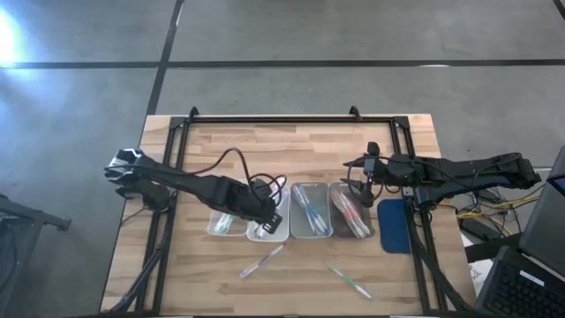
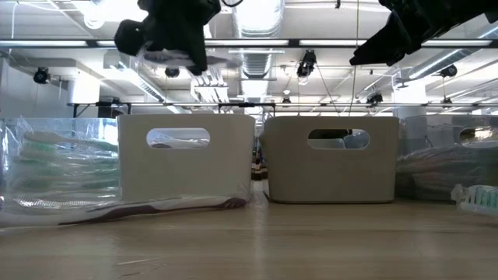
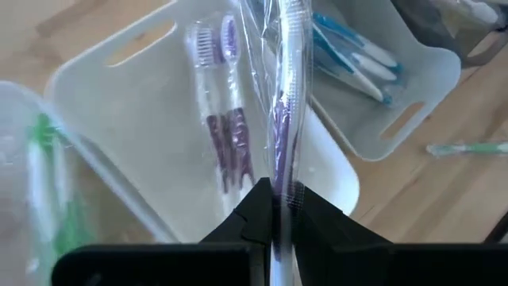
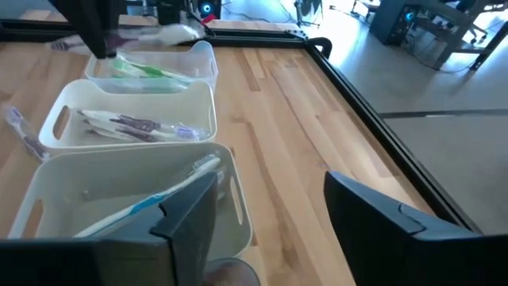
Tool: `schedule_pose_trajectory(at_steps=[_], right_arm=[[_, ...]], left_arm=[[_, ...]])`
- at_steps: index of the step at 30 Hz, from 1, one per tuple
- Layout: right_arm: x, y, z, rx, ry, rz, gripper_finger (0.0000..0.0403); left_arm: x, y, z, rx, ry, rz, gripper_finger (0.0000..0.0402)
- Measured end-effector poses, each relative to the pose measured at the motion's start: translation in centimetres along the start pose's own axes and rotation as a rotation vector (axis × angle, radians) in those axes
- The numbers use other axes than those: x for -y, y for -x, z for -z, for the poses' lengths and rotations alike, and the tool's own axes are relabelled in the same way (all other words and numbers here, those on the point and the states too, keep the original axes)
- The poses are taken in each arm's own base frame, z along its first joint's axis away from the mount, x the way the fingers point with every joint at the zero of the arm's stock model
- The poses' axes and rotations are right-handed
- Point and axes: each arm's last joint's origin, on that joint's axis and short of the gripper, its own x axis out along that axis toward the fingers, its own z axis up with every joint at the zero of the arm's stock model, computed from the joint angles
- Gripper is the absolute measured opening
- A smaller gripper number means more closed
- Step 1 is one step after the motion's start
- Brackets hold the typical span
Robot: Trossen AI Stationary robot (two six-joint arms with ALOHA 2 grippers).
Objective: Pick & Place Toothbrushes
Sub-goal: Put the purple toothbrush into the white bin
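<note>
My left gripper (image 1: 270, 212) is shut on a wrapped purple toothbrush (image 3: 280, 135) above the white tray (image 1: 267, 228), which holds two more purple toothbrushes (image 3: 226, 135). My right gripper (image 1: 357, 188) is open and empty over the far end of the tray with red-pink toothbrushes (image 1: 351, 212); its fingers show apart in the right wrist view (image 4: 270, 230). A clear tray with green toothbrushes (image 1: 226, 223) and a tray with blue ones (image 1: 311, 210) stand in the same row. A purple toothbrush (image 1: 262, 261) and a green one (image 1: 349, 281) lie flat on the table nearer the front. My left gripper pinches the wrapped purple toothbrush by its handle part (image 3: 279, 187) between its two fingers. The toothbrush runs on past the fingertips, head end (image 3: 290, 24) away from the gripper, lifted clear above the white tray. The clear wrapping stands out around it.
The four trays stand side by side at the table's middle. A dark blue pad (image 1: 397, 225) lies at the right of the row. A black frame (image 1: 291, 119) runs along the far and side edges. Bare wood lies between the trays and the far rail.
</note>
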Motion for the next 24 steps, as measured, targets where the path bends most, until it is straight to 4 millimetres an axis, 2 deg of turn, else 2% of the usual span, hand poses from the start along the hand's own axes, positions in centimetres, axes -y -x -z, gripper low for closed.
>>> schedule_pose_trajectory(at_steps=[9, 14, 24], right_arm=[[0.0, 0.0, -0.1, 0.006, -0.003, 0.002, 0.0243], [0.0, 0.0, 0.0, 0.003, -0.005, 0.003, 0.0247], [0.1, 0.0, 0.0, -0.001, -0.008, 0.003, 0.0217]], left_arm=[[0.3, -3.0, 0.3, -0.059, -0.029, -0.016, 0.0031], [0.0, -3.9, -0.2, -0.085, -0.027, -0.034, 0.0031], [-0.1, -4.9, -0.4, -0.105, -0.049, -0.051, 0.003]])
